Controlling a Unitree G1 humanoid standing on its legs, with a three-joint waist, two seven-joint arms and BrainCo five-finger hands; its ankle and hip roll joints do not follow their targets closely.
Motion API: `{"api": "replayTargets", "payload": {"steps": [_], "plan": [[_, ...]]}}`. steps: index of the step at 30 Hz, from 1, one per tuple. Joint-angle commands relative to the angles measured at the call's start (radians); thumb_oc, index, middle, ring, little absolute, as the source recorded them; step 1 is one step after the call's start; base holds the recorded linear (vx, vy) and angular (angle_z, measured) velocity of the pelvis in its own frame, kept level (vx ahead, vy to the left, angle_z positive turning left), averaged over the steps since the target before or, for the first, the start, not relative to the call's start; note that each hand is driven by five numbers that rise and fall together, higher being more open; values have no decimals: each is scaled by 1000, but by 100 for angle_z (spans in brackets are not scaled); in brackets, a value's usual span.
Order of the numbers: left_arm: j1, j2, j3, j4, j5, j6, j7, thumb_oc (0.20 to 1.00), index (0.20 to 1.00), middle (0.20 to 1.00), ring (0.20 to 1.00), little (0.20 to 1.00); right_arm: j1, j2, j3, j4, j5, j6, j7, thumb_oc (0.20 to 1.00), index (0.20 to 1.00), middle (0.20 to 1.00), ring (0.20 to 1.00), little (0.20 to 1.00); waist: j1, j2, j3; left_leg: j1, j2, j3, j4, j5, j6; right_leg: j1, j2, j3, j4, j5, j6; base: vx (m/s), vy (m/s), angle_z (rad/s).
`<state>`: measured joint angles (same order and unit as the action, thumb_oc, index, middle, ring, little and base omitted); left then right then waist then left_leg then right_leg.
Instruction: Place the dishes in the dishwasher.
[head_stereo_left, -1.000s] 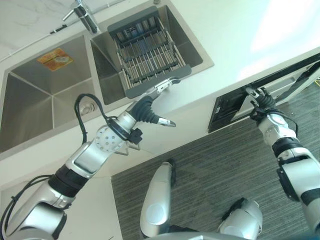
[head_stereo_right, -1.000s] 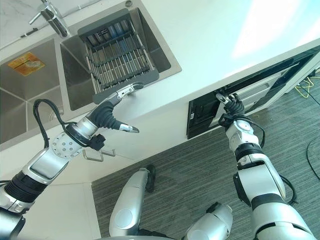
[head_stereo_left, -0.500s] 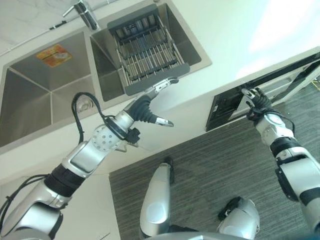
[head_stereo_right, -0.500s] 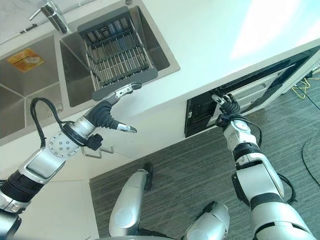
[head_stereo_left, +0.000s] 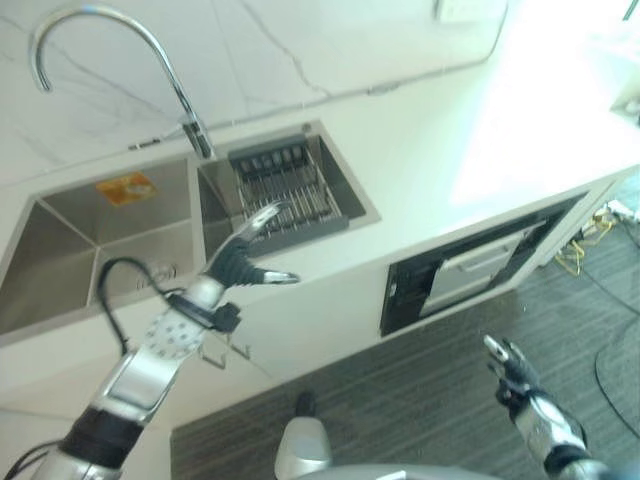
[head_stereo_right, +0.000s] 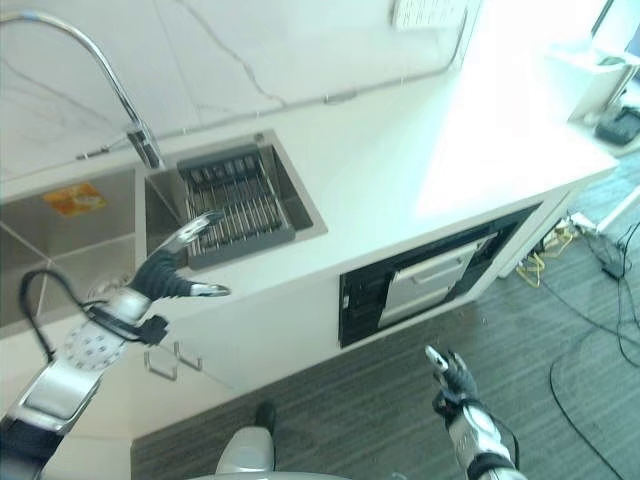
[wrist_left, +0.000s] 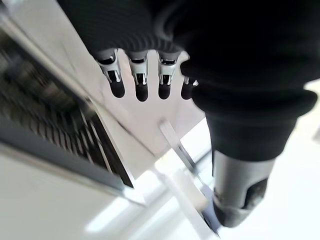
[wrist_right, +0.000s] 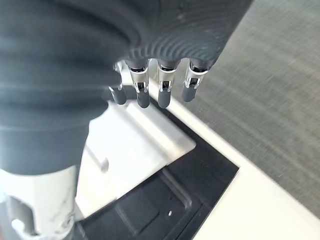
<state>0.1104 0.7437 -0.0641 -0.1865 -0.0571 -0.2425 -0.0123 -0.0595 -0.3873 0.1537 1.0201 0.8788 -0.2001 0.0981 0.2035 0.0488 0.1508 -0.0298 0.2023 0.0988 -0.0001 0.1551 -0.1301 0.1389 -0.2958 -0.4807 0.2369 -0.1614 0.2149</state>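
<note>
Left hand (head_stereo_left: 243, 262) open, fingers straight over drying rack (head_stereo_right: 232, 205) in sink (head_stereo_left: 75, 240) | right hand (head_stereo_right: 450, 377) open, low, apart from dishwasher (head_stereo_left: 470, 272) | door seemingly ajar | no dishes visible | you should regrip its top edge and pull evenly.

White bench (head_stereo_right: 400, 150). Double steel sink (head_stereo_left: 90, 250) at its left end, orange sticker (head_stereo_left: 124, 187) inside. Curved tap (head_stereo_left: 110, 60) at the bench's back edge. Grey carpeted floor (head_stereo_right: 560, 400) below, cables (head_stereo_right: 610, 260) lying there.
</note>
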Motion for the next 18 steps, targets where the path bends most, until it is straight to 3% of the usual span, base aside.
{"api": "replayTargets", "payload": {"steps": [1, 4, 8, 14, 18], "plan": [[-79, 0, 43, -46, 21, -109, 31, 1000, 1000, 1000, 1000, 1000, -196, 24, -8, -8, -37, -13, 20, 1000, 1000, 1000, 1000, 1000, 21, -27, 46, -36, 27, 5, 70, -44, -27, -19, 23, 81, -131, 153, -45, 27, 5, 14], [5, -60, 81, 10, -3, -144, 48, 1000, 1000, 1000, 1000, 1000, -153, 39, -15, -8, -67, -2, 7, 1000, 1000, 1000, 1000, 1000, 25, -25, 16, 6, 38, 5, 15, -24, -37, 16, 40, 69, -174, 159, -55, 32, -15, 16], [55, -101, 58, 103, -41, -184, 12, 1000, 1000, 1000, 1000, 1000, -140, 48, -27, 24, -63, 11, 14, 1000, 1000, 1000, 1000, 1000, 32, -22, -10, 45, 49, 9, -39, -5, -50, 47, 64, 54, -216, 168, -64, 20, -36, 14], [105, -136, -72, 389, -51, -272, 19, 1000, 1000, 1000, 1000, 1000, -104, 78, -26, 119, -107, -1, 25, 1000, 1000, 1000, 1000, 1000, 25, -18, -26, 70, 46, -15, -63, -4, -52, 57, 95, 70, -237, 163, -79, -9, -20, 8], [148, -181, -122, 568, -56, -289, 64, 1000, 1000, 1000, 1000, 1000, -82, 82, -53, 152, -121, 16, 24, 1000, 1000, 1000, 1000, 1000, 13, -16, -25, 84, 50, -5, -62, -11, -51, 53, 97, 73, -229, 157, -81, -22, -2, -1]]}}
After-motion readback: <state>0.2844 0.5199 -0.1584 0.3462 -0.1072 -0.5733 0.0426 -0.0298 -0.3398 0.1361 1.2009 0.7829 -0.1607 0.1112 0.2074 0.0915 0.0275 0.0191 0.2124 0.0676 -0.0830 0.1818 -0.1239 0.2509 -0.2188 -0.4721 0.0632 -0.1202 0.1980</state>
